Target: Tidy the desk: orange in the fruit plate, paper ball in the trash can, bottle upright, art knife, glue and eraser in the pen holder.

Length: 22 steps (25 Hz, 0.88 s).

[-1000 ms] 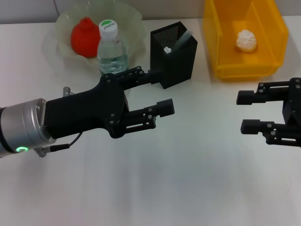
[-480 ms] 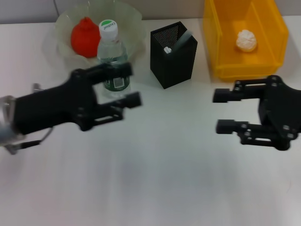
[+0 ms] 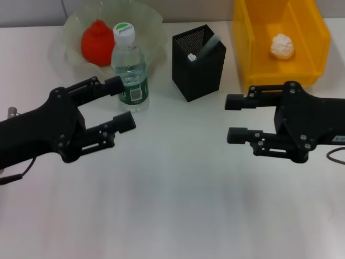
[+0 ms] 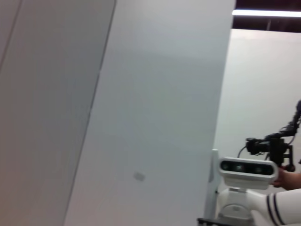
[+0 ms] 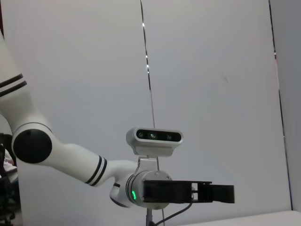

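On the white desk (image 3: 178,205), two black grippers are hovering with nothing in their grasp. The left gripper (image 3: 122,103) is sitting at about 9 o'clock in the head view, its jaws spread wide, the upper finger just in front of the bottle (image 3: 129,67) — which is standing upright, white cap on top. The right gripper (image 3: 235,118) is hanging at about 3 o'clock, its jaws only partly open, pointing toward the middle of the desk.

The orange (image 3: 97,43) is lying inside the pale-green fruit plate (image 3: 152,21) at 11 o'clock, just behind the bottle. The paper ball (image 3: 282,46) is resting in the yellow trash can (image 3: 250,48) at 1 o'clock. Between the two, at 12 o'clock, the black mesh pen holder (image 3: 199,67) is standing with a pale tool (image 3: 204,47) poking out of it — the eraser cannot be made out.

In the right wrist view, the left gripper (image 5: 221,193) is showing side-on below its own wrist camera (image 5: 154,136).
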### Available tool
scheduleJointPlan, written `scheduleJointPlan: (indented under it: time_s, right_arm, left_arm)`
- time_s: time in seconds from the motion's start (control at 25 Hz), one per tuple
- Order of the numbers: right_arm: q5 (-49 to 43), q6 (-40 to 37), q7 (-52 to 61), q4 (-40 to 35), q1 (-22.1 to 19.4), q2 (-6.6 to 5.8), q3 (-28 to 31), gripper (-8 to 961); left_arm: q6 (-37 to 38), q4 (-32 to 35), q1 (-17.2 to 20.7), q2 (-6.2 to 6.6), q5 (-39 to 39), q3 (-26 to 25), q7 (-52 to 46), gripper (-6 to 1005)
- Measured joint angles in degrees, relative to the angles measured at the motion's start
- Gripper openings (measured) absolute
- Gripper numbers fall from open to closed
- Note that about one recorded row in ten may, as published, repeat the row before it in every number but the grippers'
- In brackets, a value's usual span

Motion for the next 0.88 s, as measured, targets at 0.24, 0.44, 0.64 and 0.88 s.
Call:
scheduleJointPlan:
  time_s: [0.24,0.44,0.64,0.88]
  right_arm:
    - [-0.3,2.0,0.0,2.4,1.9,-0.17,0.0,533]
    - [-0.3,2.9,0.4,2.6,2.5,-0.1,-0.1,655]
    - [-0.3,3.0,0.5,2.5,2.6,0.01,-0.1,695]
    - [0.0,3.6,0.4,3.9,2.6,0.09,0.0,694]
  left_arm:
    - [1.8,0.2,0.5,-0.05,0.2,-0.1,0.4,724]
    - [1.8,0.0,0.8,0.0,0.2,-0.2,0.4,724]
    - [2.0,-0.3,1.2,-0.37,0.2,-0.9,0.4,724]
    - [1.8,-0.5,1.0,-0.89,0.0,-1.0,0.5,724]
